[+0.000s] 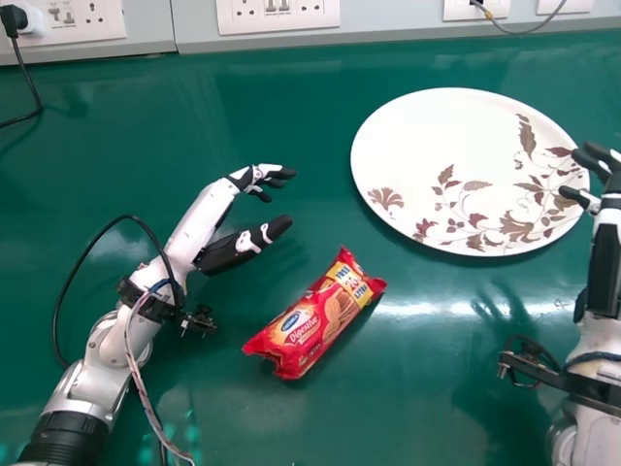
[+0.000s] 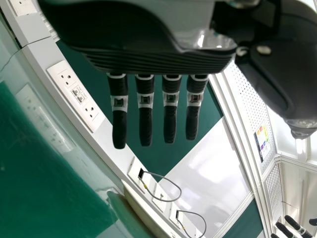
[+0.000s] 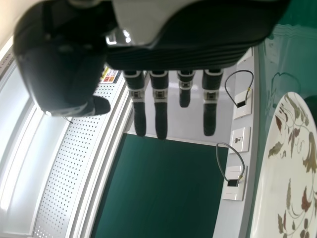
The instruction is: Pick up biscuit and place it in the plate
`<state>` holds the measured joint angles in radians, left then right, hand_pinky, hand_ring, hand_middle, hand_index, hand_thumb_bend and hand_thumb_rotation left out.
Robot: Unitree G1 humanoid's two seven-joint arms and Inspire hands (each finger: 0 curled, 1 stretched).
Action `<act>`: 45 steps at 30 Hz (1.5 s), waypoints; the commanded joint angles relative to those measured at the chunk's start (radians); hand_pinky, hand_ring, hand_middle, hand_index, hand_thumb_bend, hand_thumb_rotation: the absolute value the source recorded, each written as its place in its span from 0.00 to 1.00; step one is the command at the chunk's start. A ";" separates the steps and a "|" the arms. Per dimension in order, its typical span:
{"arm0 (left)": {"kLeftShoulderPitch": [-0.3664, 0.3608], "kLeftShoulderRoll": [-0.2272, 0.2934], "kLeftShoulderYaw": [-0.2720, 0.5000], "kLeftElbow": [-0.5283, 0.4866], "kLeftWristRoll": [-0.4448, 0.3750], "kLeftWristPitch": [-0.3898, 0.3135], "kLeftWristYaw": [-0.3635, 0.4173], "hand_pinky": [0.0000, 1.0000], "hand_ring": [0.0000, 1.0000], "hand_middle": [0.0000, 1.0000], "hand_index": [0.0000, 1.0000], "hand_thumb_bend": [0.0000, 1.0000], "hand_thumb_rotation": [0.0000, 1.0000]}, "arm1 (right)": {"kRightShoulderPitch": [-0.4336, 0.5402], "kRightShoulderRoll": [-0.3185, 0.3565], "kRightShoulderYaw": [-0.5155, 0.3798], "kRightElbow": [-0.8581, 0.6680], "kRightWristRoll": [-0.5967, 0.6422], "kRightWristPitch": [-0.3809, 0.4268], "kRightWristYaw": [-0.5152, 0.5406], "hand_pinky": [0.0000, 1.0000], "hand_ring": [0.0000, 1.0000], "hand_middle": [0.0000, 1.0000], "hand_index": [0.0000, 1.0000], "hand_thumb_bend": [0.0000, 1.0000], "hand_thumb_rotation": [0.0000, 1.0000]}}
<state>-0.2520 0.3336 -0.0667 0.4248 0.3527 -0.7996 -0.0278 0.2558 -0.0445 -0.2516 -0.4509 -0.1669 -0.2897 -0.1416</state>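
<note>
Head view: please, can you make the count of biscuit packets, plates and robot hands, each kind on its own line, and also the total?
Biscuit packet: 1
Plate: 1
Robot hands: 2 (left hand, right hand)
Total: 4

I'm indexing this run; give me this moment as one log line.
biscuit packet: on table, outside plate | left hand: open, short of packet | right hand: open, at plate's right rim | stage: not yet grasped

Plate (image 1: 427, 146): we are seeing it lying face up, white and oval, patterned with brown leaves.
Biscuit packet (image 1: 312, 318): we are finding it red and yellow, lying aslant off the plate's near left side.
</note>
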 commanded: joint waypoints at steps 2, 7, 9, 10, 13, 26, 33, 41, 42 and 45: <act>0.143 0.005 -0.023 0.099 0.030 0.074 0.016 0.57 0.73 0.79 0.79 1.00 0.40 | 0.014 0.000 -0.001 -0.011 0.005 0.007 0.003 0.68 0.76 0.78 0.79 0.37 0.00; 0.135 -0.002 -0.025 0.125 0.014 0.058 0.022 0.59 0.74 0.79 0.80 1.00 0.42 | 0.014 -0.003 -0.004 -0.009 0.012 0.004 0.006 0.68 0.76 0.78 0.79 0.37 0.00; 0.135 -0.007 -0.025 0.130 0.000 0.065 0.017 0.59 0.75 0.80 0.81 1.00 0.46 | 0.017 -0.003 -0.004 -0.014 0.009 0.008 0.008 0.68 0.76 0.78 0.79 0.37 0.00; 0.134 -0.015 -0.021 0.142 -0.027 0.059 0.005 0.60 0.76 0.82 0.82 1.00 0.51 | 0.022 -0.022 -0.001 -0.011 0.010 -0.001 0.028 0.68 0.75 0.78 0.79 0.37 0.00; 0.120 -0.037 -0.008 0.196 -0.116 0.004 -0.027 0.67 0.83 0.88 0.89 1.00 0.70 | 0.027 -0.117 0.013 0.024 0.008 -0.081 0.122 0.67 0.75 0.78 0.78 0.47 0.00; 0.050 -0.099 0.049 0.368 -0.155 -0.130 0.115 0.87 0.90 0.91 0.95 0.92 1.00 | -0.065 -0.388 0.129 0.023 -0.046 -0.096 0.401 0.64 0.76 0.80 0.81 0.98 0.18; 0.009 -0.087 0.060 0.425 -0.151 -0.162 0.134 0.86 0.89 0.90 0.94 0.87 1.00 | -0.129 -0.418 0.180 0.037 -0.044 -0.083 0.459 0.60 0.77 0.84 0.84 1.00 0.24; -0.014 -0.078 0.071 0.434 -0.159 -0.171 0.138 0.86 0.89 0.90 0.95 0.84 1.00 | -0.226 -0.501 0.238 0.036 -0.050 -0.001 0.592 0.33 0.48 0.92 0.94 1.00 0.29; -0.015 -0.077 0.071 0.431 -0.158 -0.173 0.141 0.86 0.89 0.90 0.94 0.83 1.00 | -0.247 -0.523 0.247 0.036 -0.047 0.016 0.623 0.41 0.60 0.93 0.95 1.00 0.29; -0.022 -0.072 0.072 0.441 -0.155 -0.177 0.148 0.86 0.89 0.89 0.94 0.82 1.00 | -0.321 -0.579 0.276 0.054 -0.042 0.020 0.700 0.53 0.84 0.94 0.94 1.00 0.29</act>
<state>-0.4055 0.2947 0.0149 0.7490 0.1771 -0.9592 0.0998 -0.0241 -0.5939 0.0018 -0.4061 -0.2176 -0.2692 0.5168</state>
